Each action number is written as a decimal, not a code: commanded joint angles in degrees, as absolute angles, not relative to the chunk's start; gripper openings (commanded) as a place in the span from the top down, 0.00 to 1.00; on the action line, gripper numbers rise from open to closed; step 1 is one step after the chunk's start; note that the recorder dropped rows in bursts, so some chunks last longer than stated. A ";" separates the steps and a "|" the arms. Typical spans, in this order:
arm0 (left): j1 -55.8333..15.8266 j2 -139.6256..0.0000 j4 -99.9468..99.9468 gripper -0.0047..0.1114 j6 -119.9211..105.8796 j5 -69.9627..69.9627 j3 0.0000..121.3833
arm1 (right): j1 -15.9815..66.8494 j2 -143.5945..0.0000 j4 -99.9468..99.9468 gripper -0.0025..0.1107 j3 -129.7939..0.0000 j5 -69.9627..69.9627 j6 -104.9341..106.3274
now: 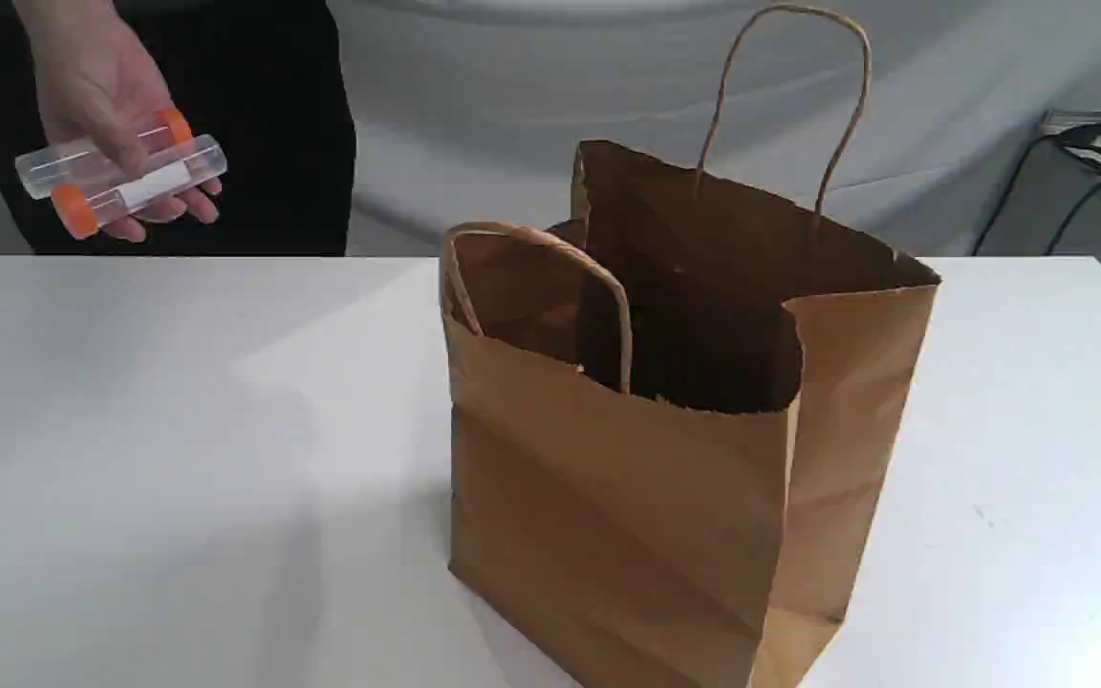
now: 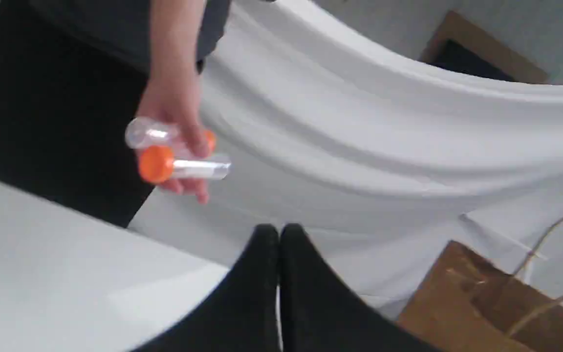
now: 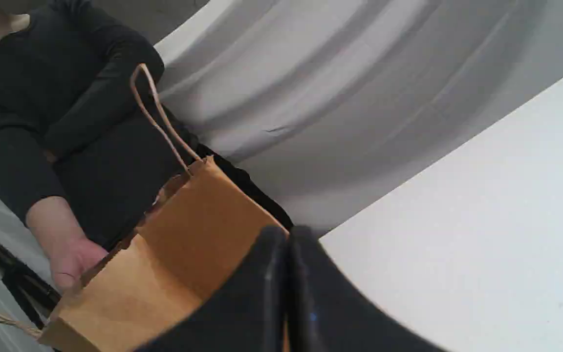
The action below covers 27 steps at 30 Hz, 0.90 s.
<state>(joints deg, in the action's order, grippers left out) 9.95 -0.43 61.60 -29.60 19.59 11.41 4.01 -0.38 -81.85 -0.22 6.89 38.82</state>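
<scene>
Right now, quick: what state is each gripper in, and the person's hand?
Left gripper: shut, holding nothing.
Right gripper: shut, holding nothing.
Person's hand: holding two clear tubes with orange caps.

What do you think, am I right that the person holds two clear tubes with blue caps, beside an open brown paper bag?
Not quite: the caps are orange, not blue, as the exterior view shows. The hand does hold two clear tubes, beside the open brown paper bag on the table.
</scene>
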 commanded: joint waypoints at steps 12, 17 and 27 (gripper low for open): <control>10.02 -40.89 62.38 0.96 -57.72 52.70 45.23 | 3.94 0.00 -80.13 0.98 0.00 11.56 39.13; 10.02 -56.35 64.75 0.95 -71.11 69.96 57.75 | 3.94 0.00 -79.38 0.98 0.00 13.01 39.35; 4.24 -71.42 67.25 0.75 -80.35 69.96 61.59 | 3.94 0.00 -79.38 0.98 0.00 17.83 39.35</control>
